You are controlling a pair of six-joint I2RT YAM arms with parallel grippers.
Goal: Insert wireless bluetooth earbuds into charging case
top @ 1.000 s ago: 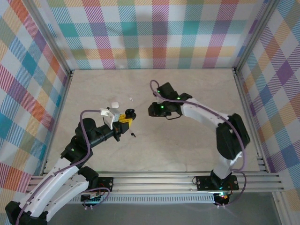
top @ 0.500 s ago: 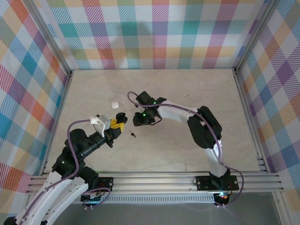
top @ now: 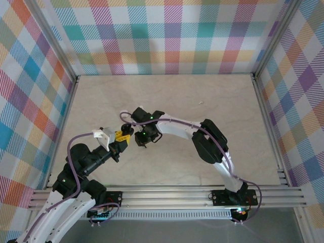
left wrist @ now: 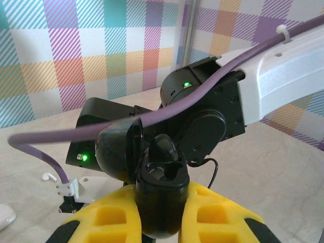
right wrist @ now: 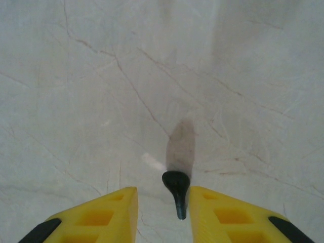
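Note:
My left gripper (left wrist: 162, 195) is shut on the black charging case (left wrist: 161, 200), held upright with its lid (left wrist: 117, 152) swung open to the left. A black rounded piece (left wrist: 163, 148) stands up at the case's far side and looks like a seated earbud. The near socket looks empty. In the top view the left gripper (top: 123, 134) sits just left of the right gripper (top: 141, 139). A black earbud (right wrist: 176, 186) lies on the table between the open fingers of my right gripper (right wrist: 163, 191), close to the right finger (right wrist: 223, 217). A white earbud (left wrist: 49, 176) lies on the table.
The right arm's black wrist housing (left wrist: 202, 116) and purple cable (left wrist: 76, 134) hang close behind the held case. A white rounded object (left wrist: 5, 216) sits at the left edge of the left wrist view. Another small white piece (top: 201, 103) lies far right on the beige tabletop (top: 228, 131).
The right arm has swung left and nearer, bringing its gripper down over the black earbud. The left arm has drawn back to the left with the case.

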